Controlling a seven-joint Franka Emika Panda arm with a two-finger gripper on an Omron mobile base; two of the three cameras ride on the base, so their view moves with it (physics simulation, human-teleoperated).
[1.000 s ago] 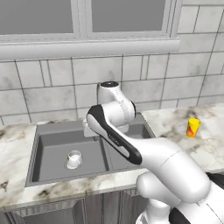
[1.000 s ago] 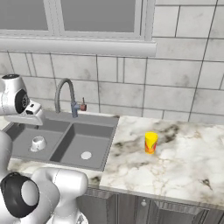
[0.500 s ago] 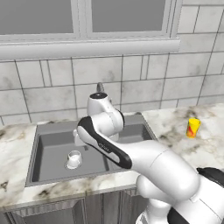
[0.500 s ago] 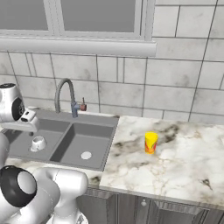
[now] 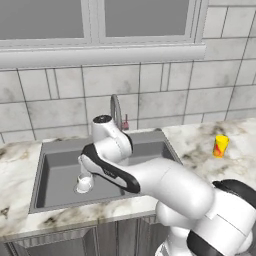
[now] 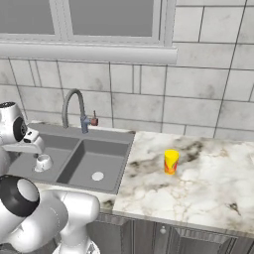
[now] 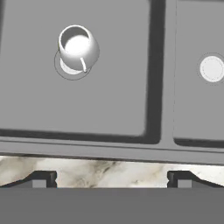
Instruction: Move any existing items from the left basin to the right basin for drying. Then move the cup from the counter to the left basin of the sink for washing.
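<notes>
Mug is sitting upright over the drain in the left basin, while the yellow cup is standing on the counter well to the right of the sink. Above that basin the arm is bending over, its gripper looking straight down with fingers spread wide, holding nothing, hovering near the front rim and apart from the mug.

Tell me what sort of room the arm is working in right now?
A kitchen, rendered rather than real by the look of it. A dark grey double-basin sink with a curved faucet is set into a marble counter, below a tiled wall and window. A white mug stands in the wider basin.
</notes>
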